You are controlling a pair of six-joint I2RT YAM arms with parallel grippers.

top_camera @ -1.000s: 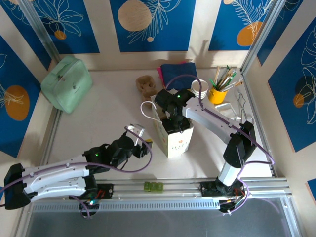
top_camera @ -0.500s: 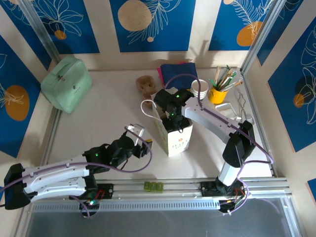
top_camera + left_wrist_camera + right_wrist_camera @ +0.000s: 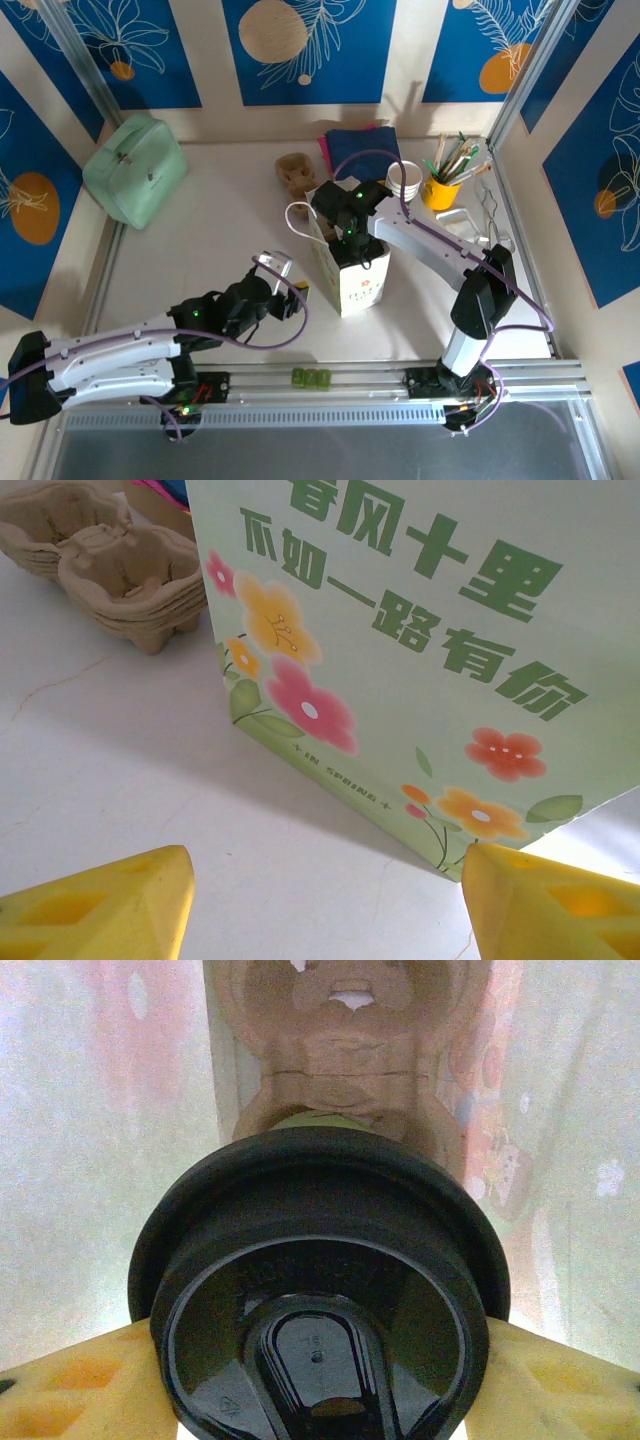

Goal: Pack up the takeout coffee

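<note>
Two grippers, two different states. The right gripper (image 3: 350, 238) is down in the mouth of the flowered paper bag (image 3: 360, 285). Its wrist camera shows the yellow fingers (image 3: 70, 1385) clenched on either side of a black domed lid (image 3: 320, 1260); what sits under the lid is hidden. Below it, at the bottom of the bag, lies a brown cup carrier (image 3: 340, 1050).

The white takeout cups (image 3: 404, 184) stand stacked on the table behind and to the right of the bag, just beside the yellow pot of brushes (image 3: 440, 190). They are apart from the right gripper and well apart from the left one.

The left gripper (image 3: 292, 297) hovers low at the bag's near-left side, fingers spread wide with nothing between them. From overhead the bag's face is a pale panel with a small mark. The left wrist camera gives it up close: green lettering and printed flowers, with a stack of brown carriers (image 3: 120, 565) on the white table (image 3: 150, 780) beyond the bag's left edge.
</note>
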